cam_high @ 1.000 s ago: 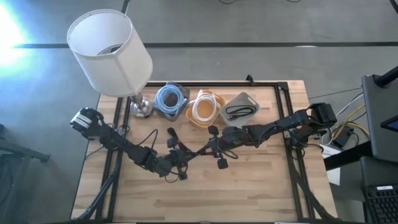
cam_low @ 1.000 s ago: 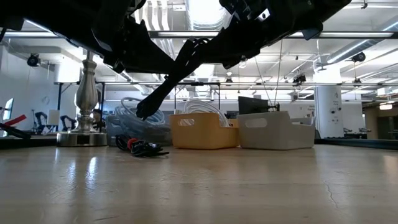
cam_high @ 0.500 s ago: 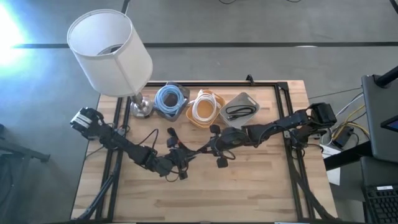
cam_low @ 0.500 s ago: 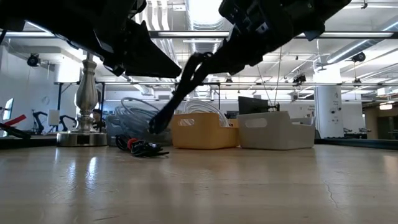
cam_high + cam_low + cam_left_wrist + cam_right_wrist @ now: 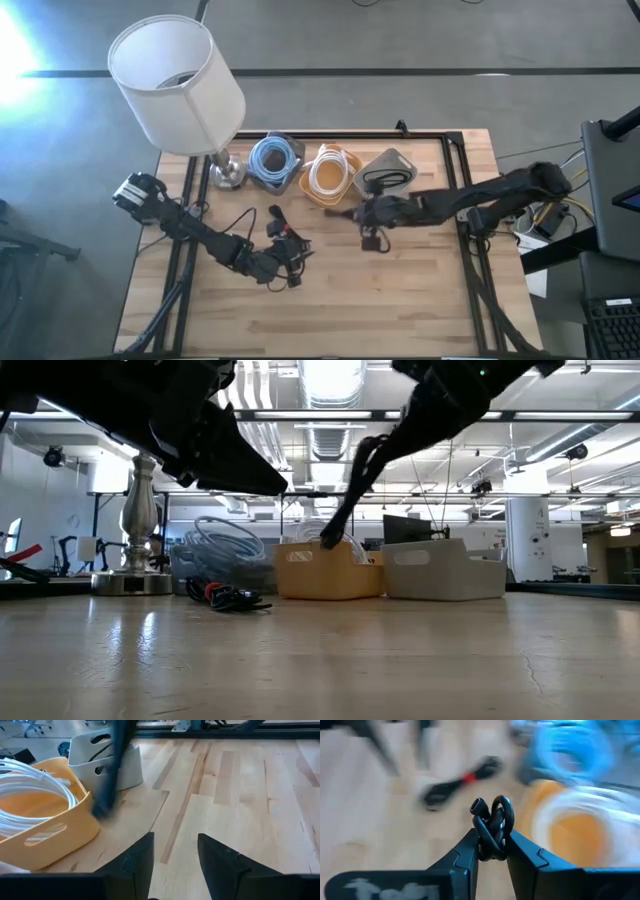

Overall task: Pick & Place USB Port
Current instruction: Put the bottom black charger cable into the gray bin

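Black cable [image 5: 492, 832] in right tool [image 5: 491, 851], unlabelled.

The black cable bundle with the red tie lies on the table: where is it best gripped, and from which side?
Probably at the red tie, from straight above: the cable bundle lies flat, and the tie gathers its loops.

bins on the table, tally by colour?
Blue-cable bin, dark grey: 1
Yellow bin: 1
Light grey bin: 1
Total: 3
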### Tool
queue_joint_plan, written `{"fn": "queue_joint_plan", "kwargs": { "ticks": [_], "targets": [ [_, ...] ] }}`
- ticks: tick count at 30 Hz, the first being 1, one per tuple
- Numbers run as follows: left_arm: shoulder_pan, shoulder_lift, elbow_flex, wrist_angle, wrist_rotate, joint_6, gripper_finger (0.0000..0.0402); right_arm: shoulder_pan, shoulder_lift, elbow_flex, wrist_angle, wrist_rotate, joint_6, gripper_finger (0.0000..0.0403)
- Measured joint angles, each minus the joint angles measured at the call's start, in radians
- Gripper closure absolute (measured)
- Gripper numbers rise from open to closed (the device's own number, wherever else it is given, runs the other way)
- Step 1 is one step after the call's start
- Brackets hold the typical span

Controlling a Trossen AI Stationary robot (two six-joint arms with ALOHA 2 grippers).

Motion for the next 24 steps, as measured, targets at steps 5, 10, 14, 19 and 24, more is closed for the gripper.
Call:
{"fn": "queue_joint_plan", "kwargs": {
  "ticks": [5, 10, 14, 19, 24],
  "targets": [
    [0.001, 0.000, 0.000, -0.012, 0.000, -0.021, 0.0246, -0.005, -0.148, -0.002, -0.171, 0.269, -0.001, 0.0328],
    [0.005, 0.000, 0.000, -0.015, 0.000, -0.022, 0.0246, -0.066, -0.266, -0.038, -0.238, 0.301, 0.002, 0.0320],
    [0.006, 0.000, 0.000, -0.017, 0.000, -0.026, 0.0246, -0.151, -0.326, -0.084, -0.252, 0.266, 0.020, 0.0324],
    [0.006, 0.000, 0.000, -0.022, 0.000, -0.032, 0.0246, -0.275, -0.339, -0.151, -0.251, 0.104, 0.128, 0.0328],
    [0.006, 0.000, 0.000, -0.027, 0.000, -0.032, 0.0246, -0.369, -0.306, -0.205, -0.244, -0.071, 0.166, 0.0325]
  ]
}}
